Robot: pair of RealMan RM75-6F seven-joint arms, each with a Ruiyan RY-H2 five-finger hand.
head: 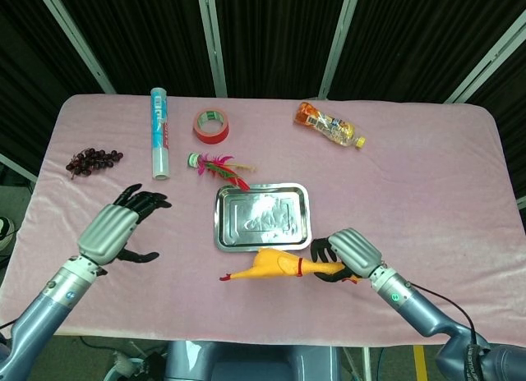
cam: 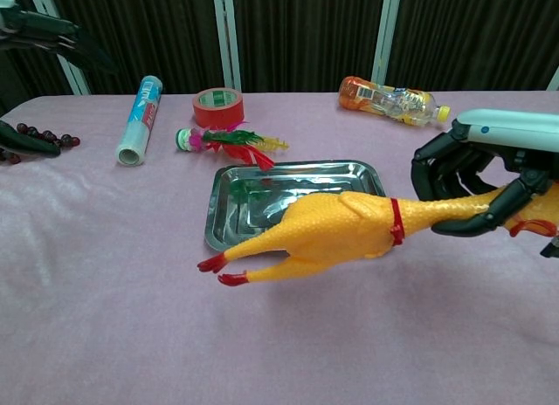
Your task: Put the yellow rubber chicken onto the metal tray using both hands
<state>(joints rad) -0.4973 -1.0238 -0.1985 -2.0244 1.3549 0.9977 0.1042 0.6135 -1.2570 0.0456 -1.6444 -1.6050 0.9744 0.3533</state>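
Right hand (head: pixel 343 254) grips rubber chicken (head: pixel 271 267) beside metal tray (head: pixel 222 233); left hand (head: pixel 115 231) spread, holding nothing.

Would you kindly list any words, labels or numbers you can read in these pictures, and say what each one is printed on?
None can be read.
Blue and white roll: printing too small and blurred.
Bottle: orange label, blurred.
Red tape roll: greenish inner label, illegible.
Rubber chicken and metal tray: no text visible.
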